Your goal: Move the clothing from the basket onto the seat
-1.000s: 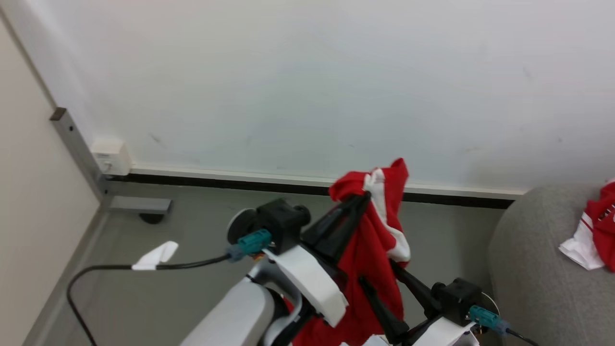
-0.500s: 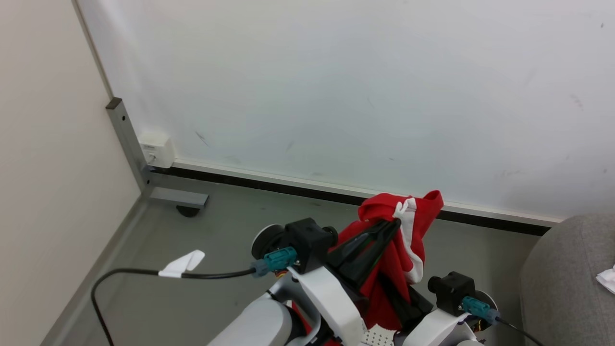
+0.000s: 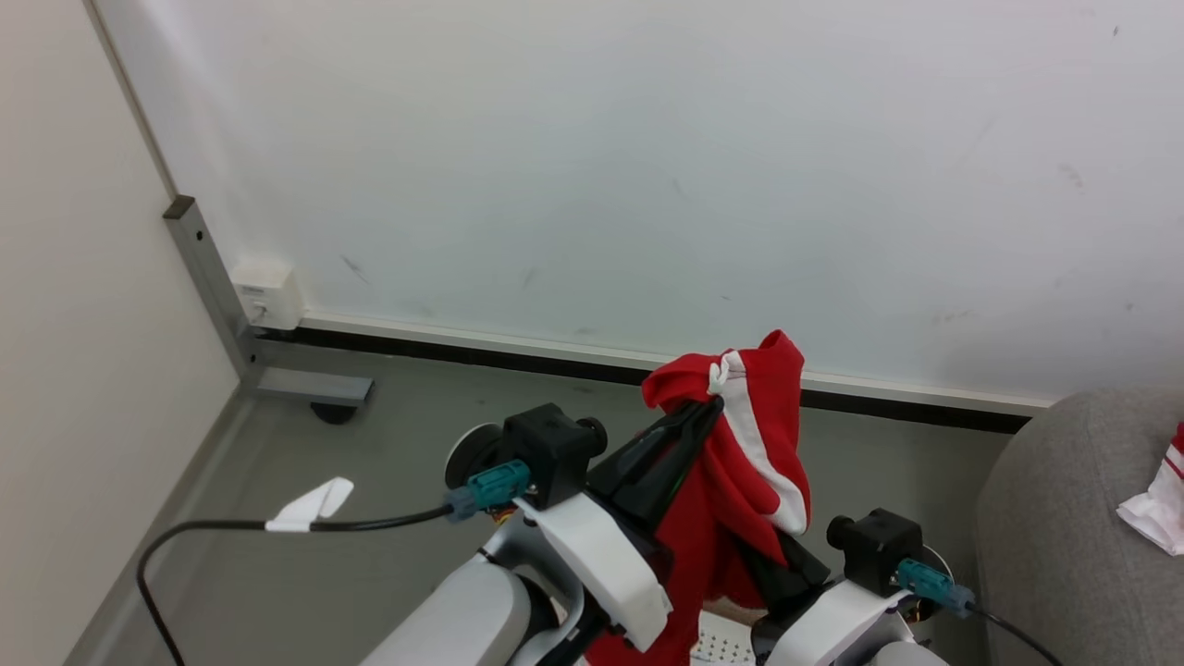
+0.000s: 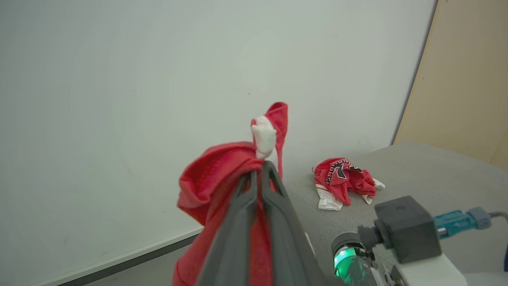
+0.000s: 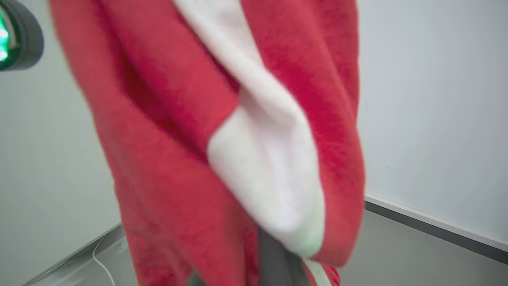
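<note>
Just below the middle of the head view, the left gripper (image 3: pixel 710 403) is clamped tight, its two dark fingers pressed together on a bunched top fold of the red garment (image 3: pixel 740 481) and holding it up; seen from the left wrist, that pinched fold stands up red and white above the fingertips; the cloth hangs down from there, a white stripe running along its right side; lower and to the right, the right gripper (image 3: pixel 766 553) is closed too, its fingers buried in the hanging folds, which drape over them, blurred, in the right wrist view; at the bottom edge, between the two arms, peeps a bit of holed white plastic, the basket (image 3: pixel 723 645); at the far right the grey seat (image 3: pixel 1045 536) curves into the frame, and on it lies the jersey (image 3: pixel 1156 504), crumpled, well apart from the held garment; behind it all a pale wall (image 3: pixel 592 166) meets the grey floor (image 3: pixel 416 407) at a dark skirting strip; at the lower left a black cable (image 3: pixel 213 527) with a white tag trails over the floor; a grey metal post (image 3: pixel 208 277) stands at the left.
</note>
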You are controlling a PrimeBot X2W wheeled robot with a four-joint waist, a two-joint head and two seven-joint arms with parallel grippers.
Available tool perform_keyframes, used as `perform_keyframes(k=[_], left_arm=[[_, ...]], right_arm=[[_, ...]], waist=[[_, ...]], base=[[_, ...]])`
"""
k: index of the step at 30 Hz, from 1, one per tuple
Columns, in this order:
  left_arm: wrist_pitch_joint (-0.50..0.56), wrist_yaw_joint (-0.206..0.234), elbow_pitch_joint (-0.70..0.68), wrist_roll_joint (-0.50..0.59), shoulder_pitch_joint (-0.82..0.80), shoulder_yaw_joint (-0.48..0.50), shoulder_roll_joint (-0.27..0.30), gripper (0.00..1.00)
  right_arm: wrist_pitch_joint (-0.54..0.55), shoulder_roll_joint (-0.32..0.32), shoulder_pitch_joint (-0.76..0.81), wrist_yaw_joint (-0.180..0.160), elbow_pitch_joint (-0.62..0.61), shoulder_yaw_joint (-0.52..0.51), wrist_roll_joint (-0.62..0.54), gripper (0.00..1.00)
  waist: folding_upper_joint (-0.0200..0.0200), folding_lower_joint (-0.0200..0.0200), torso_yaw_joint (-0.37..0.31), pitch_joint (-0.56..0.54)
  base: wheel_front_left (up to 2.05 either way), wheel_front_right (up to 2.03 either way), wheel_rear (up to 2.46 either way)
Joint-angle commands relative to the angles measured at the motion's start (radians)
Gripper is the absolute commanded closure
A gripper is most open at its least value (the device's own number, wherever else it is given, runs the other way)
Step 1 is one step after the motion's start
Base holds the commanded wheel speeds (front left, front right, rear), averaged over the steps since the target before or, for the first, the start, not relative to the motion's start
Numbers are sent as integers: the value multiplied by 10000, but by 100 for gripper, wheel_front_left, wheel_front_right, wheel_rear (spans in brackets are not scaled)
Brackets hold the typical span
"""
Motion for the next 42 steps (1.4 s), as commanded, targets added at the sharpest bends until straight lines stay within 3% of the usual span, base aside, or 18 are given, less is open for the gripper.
perform_keyframes(k=[1,4,5,6,7,15,26,33,42], left_arm=[[-53,47,11,-115,117,27,81,100],[-86,109,-22,-129,222,45,149,100],[-96,116,-44,-149,223,41,157,91],[-106,129,-71,-163,217,49,158,67],[-119,134,-106,-206,214,63,137,1],[-243,243,-263,-225,493,35,259,0],[-998,117,-394,55,966,-246,498,0],[-1363,118,-98,258,975,-403,578,0],[-1616,116,539,422,737,-537,569,0]], right_arm=[[-39,-67,79,-22,-155,-114,-22,100],[-38,-82,139,-22,-422,-270,-85,100],[-38,-73,137,-22,-504,-343,-105,100],[-39,-62,141,-22,-592,-420,-128,100],[-39,-55,151,-22,-701,-494,-151,100],[-40,-322,672,-22,-1842,-2078,-256,100],[-40,-907,1624,-22,-3459,-3813,-482,100],[-41,-959,1952,-22,-4104,-4433,-698,100],[-17,-839,2342,-22,-4792,-5049,-827,100]], waist=[[0,0,-71,12],[0,0,-236,50],[0,0,-275,58],[0,0,-316,68],[0,0,-356,77],[0,0,-878,146],[0,0,-3124,638],[0,0,-4635,957],[0,0,-5663,1395]], base=[[0,0,0],[0,0,0],[0,0,0],[0,0,0],[0,0,0],[0,0,0],[0,0,0],[0,0,0],[0,0,0]])
